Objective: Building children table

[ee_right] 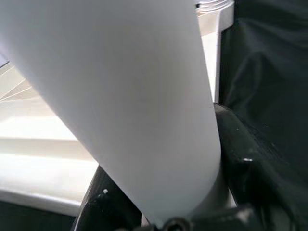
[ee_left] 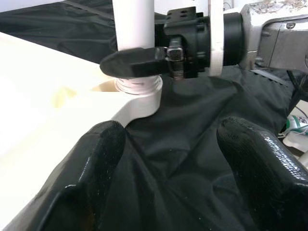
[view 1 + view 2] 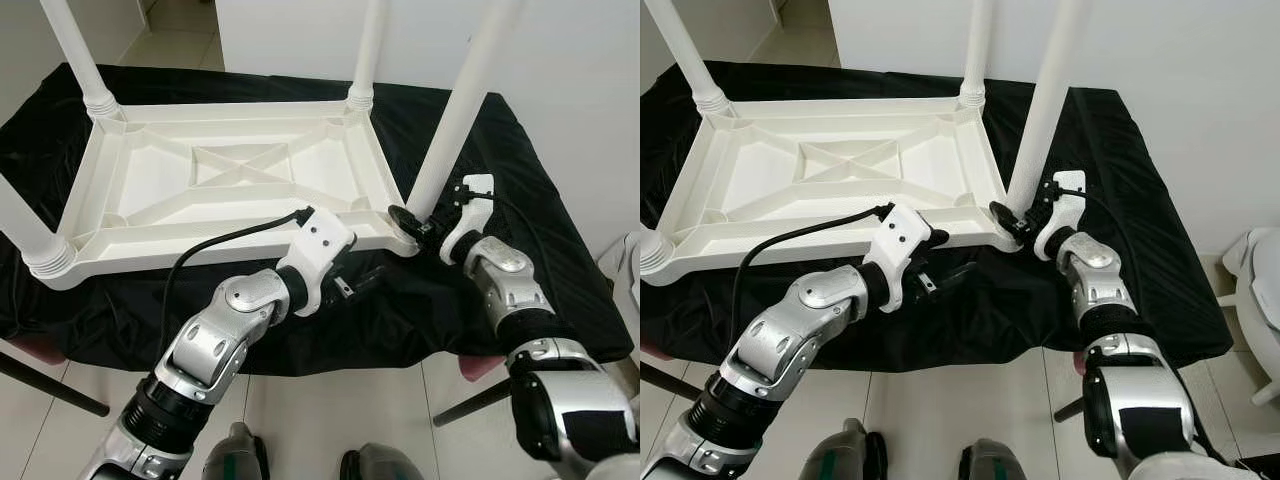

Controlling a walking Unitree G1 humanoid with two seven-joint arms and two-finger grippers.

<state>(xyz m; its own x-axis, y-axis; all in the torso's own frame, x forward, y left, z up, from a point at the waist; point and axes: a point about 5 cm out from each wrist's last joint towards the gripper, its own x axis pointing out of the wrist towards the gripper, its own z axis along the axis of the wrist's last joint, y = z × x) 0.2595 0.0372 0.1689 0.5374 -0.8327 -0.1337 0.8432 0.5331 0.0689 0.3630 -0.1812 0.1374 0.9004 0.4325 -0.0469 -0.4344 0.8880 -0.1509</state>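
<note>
A white plastic children's table [image 3: 200, 255] lies upside down on a black cloth [image 3: 520, 200], and all its legs point up. My right gripper [image 3: 415, 222] is shut on the near right leg [image 3: 455, 120], just above its socket at the table's corner. In the right wrist view that leg [image 1: 120, 96] runs between the black fingers [image 1: 240, 159]. My left gripper [image 3: 365, 282] is open and hovers low over the cloth by the table's front edge, left of that corner. The left wrist view looks past its fingertips [image 2: 96, 178] at the leg [image 2: 134, 24].
The other legs stand at the far left [image 3: 75, 50], far right [image 3: 368, 50] and near left [image 3: 20, 225] corners. A white wall rises behind the cloth. Dark furniture legs [image 3: 50, 385] cross the tiled floor below, and a white object [image 3: 625, 265] sits at the far right.
</note>
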